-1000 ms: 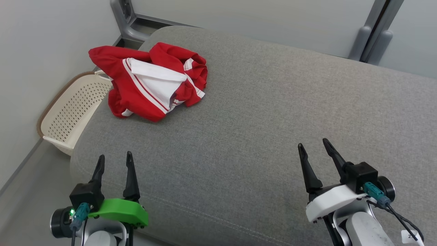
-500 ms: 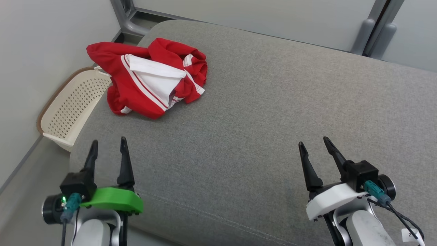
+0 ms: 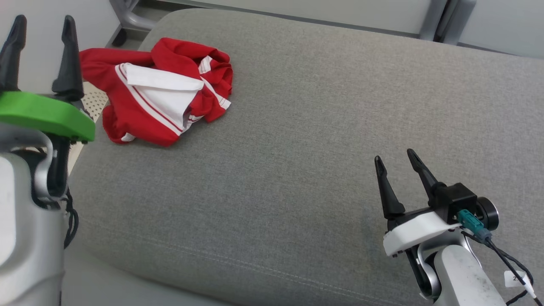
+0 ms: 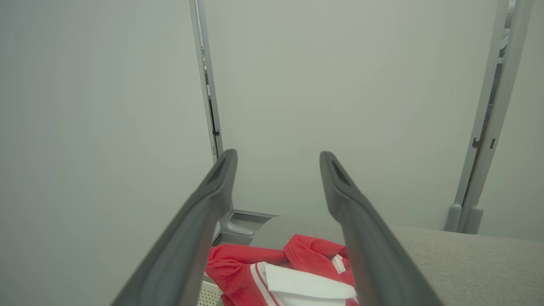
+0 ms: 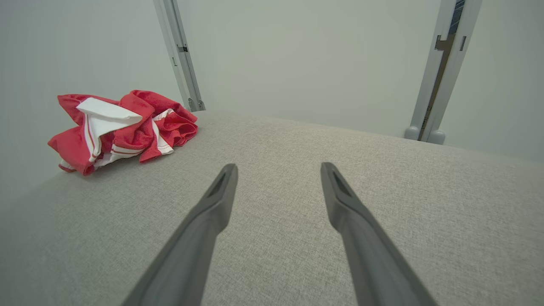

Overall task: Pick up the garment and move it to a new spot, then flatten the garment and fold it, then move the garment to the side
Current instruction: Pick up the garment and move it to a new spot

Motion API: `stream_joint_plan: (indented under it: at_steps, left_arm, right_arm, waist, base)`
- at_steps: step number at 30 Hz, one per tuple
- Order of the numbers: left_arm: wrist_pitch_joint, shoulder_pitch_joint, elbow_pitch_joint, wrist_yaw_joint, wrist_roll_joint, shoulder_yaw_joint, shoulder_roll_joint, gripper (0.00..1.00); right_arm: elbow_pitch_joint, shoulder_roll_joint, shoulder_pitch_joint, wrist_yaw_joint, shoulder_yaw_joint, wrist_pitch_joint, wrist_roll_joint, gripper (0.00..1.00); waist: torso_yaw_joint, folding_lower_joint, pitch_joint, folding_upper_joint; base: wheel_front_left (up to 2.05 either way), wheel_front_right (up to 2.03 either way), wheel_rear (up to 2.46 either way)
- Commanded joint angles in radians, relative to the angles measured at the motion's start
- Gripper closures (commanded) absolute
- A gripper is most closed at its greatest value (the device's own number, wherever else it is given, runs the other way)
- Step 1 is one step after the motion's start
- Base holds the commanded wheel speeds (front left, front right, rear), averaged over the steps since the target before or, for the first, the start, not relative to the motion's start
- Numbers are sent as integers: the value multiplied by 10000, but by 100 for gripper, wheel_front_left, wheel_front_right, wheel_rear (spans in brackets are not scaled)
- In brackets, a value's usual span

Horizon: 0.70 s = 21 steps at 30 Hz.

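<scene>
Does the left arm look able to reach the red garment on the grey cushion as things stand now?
Probably yes. The left claw hovers open above and left of the garment. Nothing lies between them, and the garment sits uncovered near the left edge of the cushion.

The garment [image 3: 157, 91] is soft, matt red cloth with smooth white panels and stripes. The cushion [image 3: 297, 148] is grey woven fabric, coarse-grained, with a stitched seam. The basket [image 3: 91, 102] looks like cream perforated plastic. The left gripper [image 3: 43, 21] wears a matt green plastic shell, the right gripper [image 3: 394, 156] a white one; their fingers are matt and dark.
</scene>
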Motion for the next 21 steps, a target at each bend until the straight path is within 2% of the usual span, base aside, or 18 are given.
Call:
stream_joint_plan:
  at_steps: [1,3,10,16,21]
  left_arm:
    - [414,-332,302,-119,-250,45,148,0]
    - [1424,-1267,1232,-330,-697,7,420,0]
    - [3212,-2725,4202,-568,-1706,86,930,0]
    - [3942,-3411,6173,-659,-2242,206,1429,0]
    - [4281,-3678,7235,-709,-2587,244,1722,0]
  right_arm:
    - [-97,-39,-130,1,13,34,-135,0]
    - [-249,-59,-317,1,34,62,-204,0]
    - [-469,-69,-721,1,201,142,-202,0]
    - [-565,-87,-987,1,272,120,-199,0]
    - [-610,-88,-1139,1,303,70,-148,0]
  waist:
    - [-440,0,423,0]
    - [-830,0,759,0]
    - [-1706,0,1662,0]
    - [-2244,0,2341,0]
    - [-2522,0,2733,0]
  base:
    - [0,0,0]
    - [0,0,0]
    - [0,0,0]
    - [0,0,0]
    - [0,0,0]
